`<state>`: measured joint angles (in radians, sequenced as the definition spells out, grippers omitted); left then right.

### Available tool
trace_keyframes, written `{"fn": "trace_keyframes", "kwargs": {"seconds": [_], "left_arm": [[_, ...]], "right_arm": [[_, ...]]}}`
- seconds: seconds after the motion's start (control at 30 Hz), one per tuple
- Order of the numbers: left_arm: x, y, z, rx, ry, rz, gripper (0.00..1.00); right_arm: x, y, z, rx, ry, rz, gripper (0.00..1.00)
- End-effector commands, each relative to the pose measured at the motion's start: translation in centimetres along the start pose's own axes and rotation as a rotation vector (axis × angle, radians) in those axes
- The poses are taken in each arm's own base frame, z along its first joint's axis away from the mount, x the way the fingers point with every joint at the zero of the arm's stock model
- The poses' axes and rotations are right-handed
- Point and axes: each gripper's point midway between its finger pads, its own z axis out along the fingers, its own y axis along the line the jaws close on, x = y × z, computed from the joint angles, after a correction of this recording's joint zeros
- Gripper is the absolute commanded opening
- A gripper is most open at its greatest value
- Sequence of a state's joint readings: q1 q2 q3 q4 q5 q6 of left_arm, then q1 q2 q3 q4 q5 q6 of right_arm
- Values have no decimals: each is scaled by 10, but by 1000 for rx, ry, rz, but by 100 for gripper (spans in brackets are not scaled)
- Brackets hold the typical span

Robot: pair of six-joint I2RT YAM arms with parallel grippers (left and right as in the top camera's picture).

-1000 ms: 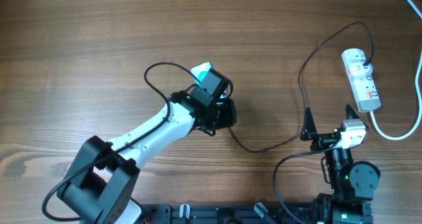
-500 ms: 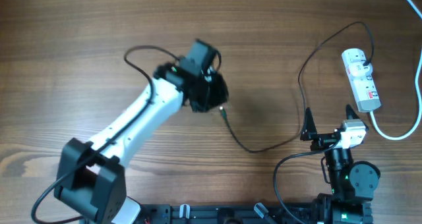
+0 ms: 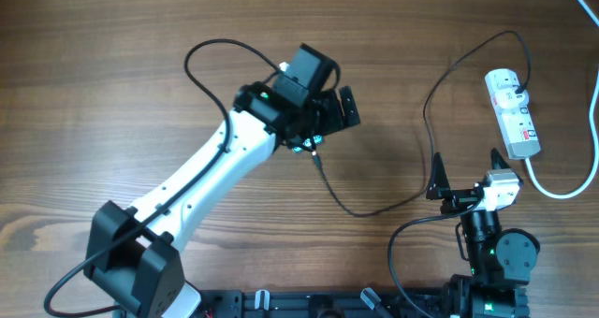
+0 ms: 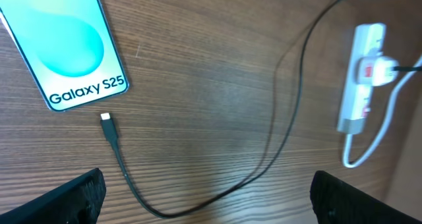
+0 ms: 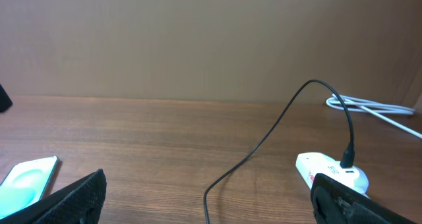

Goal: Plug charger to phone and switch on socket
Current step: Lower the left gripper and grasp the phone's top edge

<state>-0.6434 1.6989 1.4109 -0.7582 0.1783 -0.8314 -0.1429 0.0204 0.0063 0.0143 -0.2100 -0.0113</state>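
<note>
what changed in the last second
The left gripper opened its jaws and let go of the charger; its plug tip now lies loose just short of the phone, not plugged in. The wrist shifted away from the robot's base. The right gripper and socket stayed put.

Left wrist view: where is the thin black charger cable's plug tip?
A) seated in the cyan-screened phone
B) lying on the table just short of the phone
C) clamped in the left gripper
B: the thin black charger cable's plug tip lies on the wooden table, apart from the cyan-screened Galaxy S25 phone.
</note>
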Motion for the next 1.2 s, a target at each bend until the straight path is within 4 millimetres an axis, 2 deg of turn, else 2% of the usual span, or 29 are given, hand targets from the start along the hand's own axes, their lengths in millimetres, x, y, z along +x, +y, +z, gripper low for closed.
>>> {"fn": "trace_keyframes", "kwargs": {"seconds": [0.0, 0.13, 0.3, 0.43, 0.5, 0.57, 0.67, 0.83, 1.03, 1.17], "left_arm": [[-3, 8, 7, -97, -84, 45, 100], [-10, 9, 6, -136, -151, 65, 100], [-19, 23, 14, -210, -205, 24, 100], [-21, 37, 43, -274, -204, 11, 100], [-21, 50, 68, -325, -194, 12, 100], [-24, 67, 81, -392, -215, -3, 100], [-32, 80, 85, -450, -251, -5, 100], [-54, 99, 78, -479, -302, -75, 100], [-69, 116, 99, -426, -251, -161, 100], [-73, 116, 111, -413, -262, -160, 100]], "right_arm": [[-1, 3, 0, -16, -5, 12, 100], [-1, 3, 0, -16, -5, 13, 100], [-1, 3, 0, -16, -5, 13, 100], [-1, 3, 0, -16, -5, 13, 100], [-1, 3, 0, -16, -5, 13, 100], [-1, 3, 0, -16, -5, 13, 100], [-1, 3, 0, -16, -5, 13, 100], [-1, 3, 0, -16, -5, 12, 100], [-1, 3, 0, -16, -5, 13, 100], [-1, 3, 0, -16, -5, 13, 100]]}}
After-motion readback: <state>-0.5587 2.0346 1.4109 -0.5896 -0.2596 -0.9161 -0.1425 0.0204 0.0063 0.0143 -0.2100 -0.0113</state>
